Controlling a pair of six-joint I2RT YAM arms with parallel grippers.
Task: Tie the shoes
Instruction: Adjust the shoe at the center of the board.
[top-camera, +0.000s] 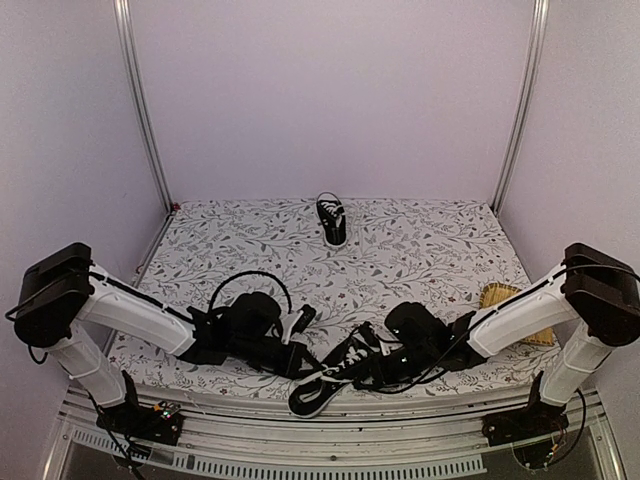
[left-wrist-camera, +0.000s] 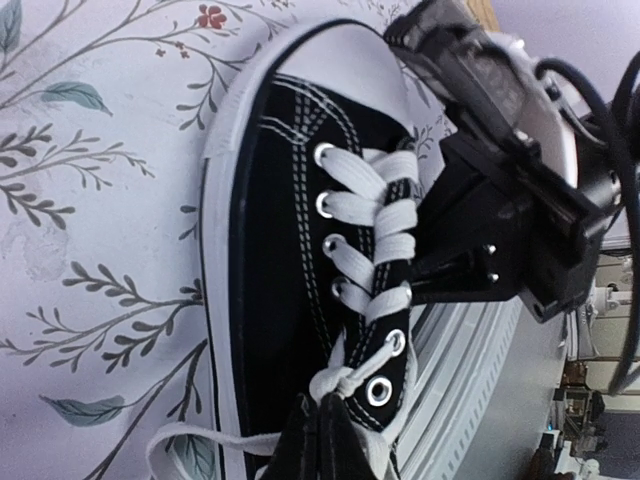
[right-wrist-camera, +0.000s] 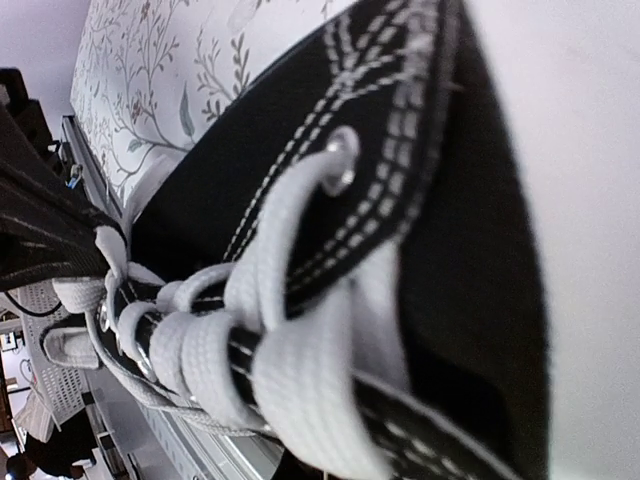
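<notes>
Black canvas, white toe cap: near shoe (top-camera: 322, 388) lies at the near edge of the floral cloth (top-camera: 420, 250), centre, between the two arms, toe away from the edge. Far shoe (top-camera: 331, 220) sits alone at the back of the cloth, centre, well apart from both arms. Left gripper (top-camera: 312, 366) comes in from the left and right gripper (top-camera: 372, 364) from the right. Both are down on the near shoe, but the tips are too crowded to read from above. Tan pad (top-camera: 505, 300) is on the right side of the cloth, partly behind the right arm.

Left wrist: near shoe fills the frame, toe cap up, laced eyelet to eyelet. Own fingers at the bottom edge are pressed together with no gap. Their tips are on the lace (left-wrist-camera: 335, 385) where it crosses at the top eyelets, pinching it. One loose strand trails off left along the sole. Right gripper's black body is on the far side of the shoe, its tip against the lacing about midway. Ribbed white rail (left-wrist-camera: 470, 400) runs just beside the shoe.

Right wrist: very close and blurred. Black upper, white stitching, one metal eyelet with lace through it. Own fingers are barely in frame. Jaws are closed, but can't tell whether any lace is between them. Left gripper's dark fingers are at the left edge, with lace bunched at their tips.
</notes>
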